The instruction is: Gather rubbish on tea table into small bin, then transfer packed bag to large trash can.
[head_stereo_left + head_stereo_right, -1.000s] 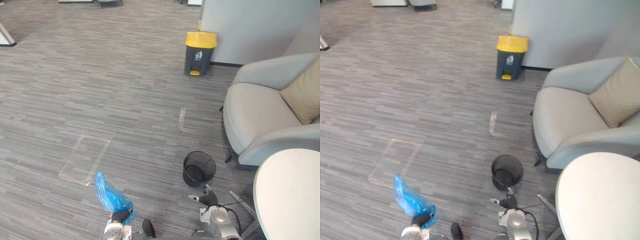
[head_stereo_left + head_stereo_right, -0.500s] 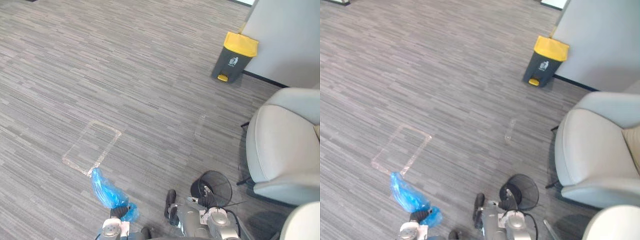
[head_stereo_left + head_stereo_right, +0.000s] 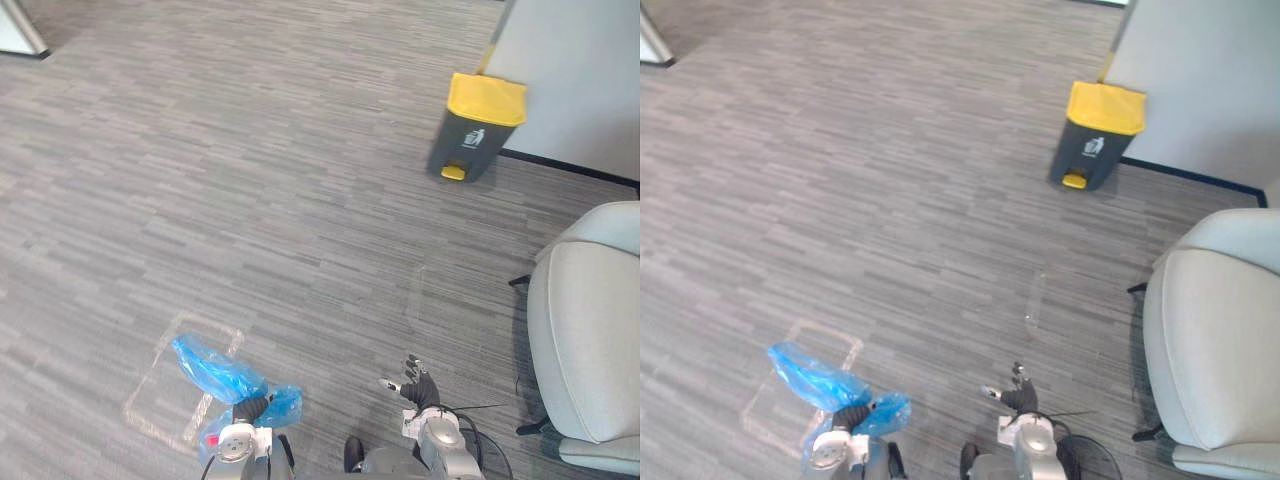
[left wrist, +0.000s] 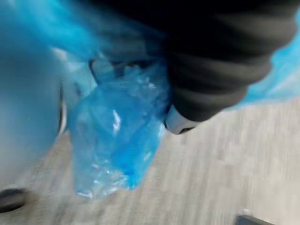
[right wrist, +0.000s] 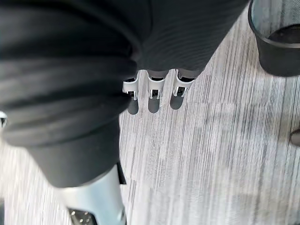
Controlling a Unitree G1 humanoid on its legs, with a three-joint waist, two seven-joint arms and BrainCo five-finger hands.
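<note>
Floor [image 3: 200,150]: open grey carpet between the robot and the can; nothing lies across the path, so a straight walk should serve
Armchair [image 3: 590,330]: pale, on the robot's right; the route is best kept to its left so the right arm does not brush it
Large trash can [image 3: 477,125]: dark body, yellow lid down, standing by the wall well ahead and to the right; a yellow pedal shows at its foot; the lid will probably have to be raised before anything goes in
Small bin [image 5: 276,42]: black mesh, on the carpet near the right hand; it plays no part in this step
Blue bag [image 3: 215,368]: off the floor in the left hand, loose plastic billowing to the left; it should ride high and steady so it neither drags nor tears
Left hand [image 3: 252,408]: fingers closed on the bunched plastic; a firm hold should last until the bag hangs over the can's mouth
Right hand [image 3: 415,383]: fingers [image 5: 150,101] straight, holding nothing; free for the lid
</note>
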